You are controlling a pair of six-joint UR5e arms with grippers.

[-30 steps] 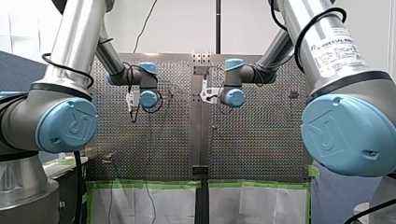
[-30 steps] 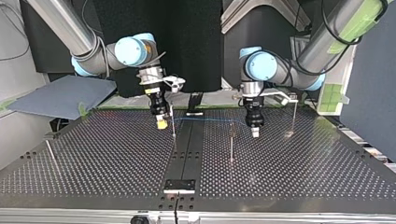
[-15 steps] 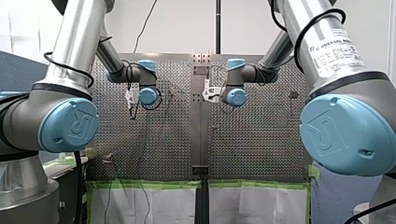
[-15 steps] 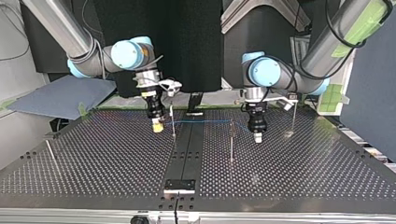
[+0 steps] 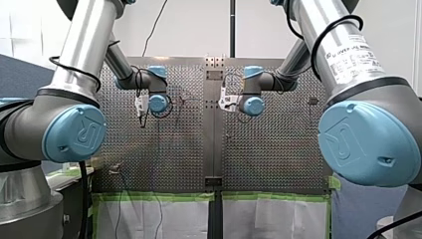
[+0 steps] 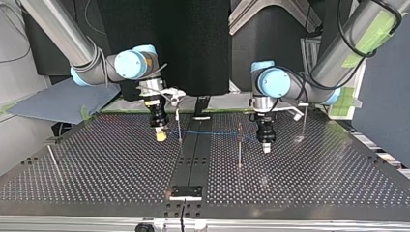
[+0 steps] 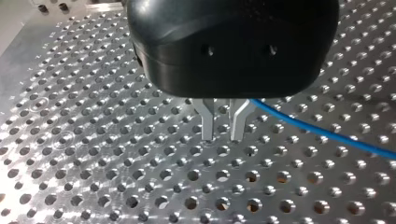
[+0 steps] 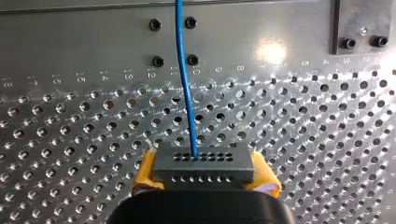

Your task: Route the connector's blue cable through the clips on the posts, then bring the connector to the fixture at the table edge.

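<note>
Shiny perforated metal table (image 8: 70, 140), matt, seemingly plastic connector (image 8: 203, 167)

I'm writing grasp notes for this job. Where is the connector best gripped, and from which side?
Grip the connector by its two short ends, coming from the back, opposite the blue cable. It is a rectangular block with flat ends for pads to seat on, and the cable leaves its front face straight ahead, clear of the grip. My right gripper holds it this way.
</note>
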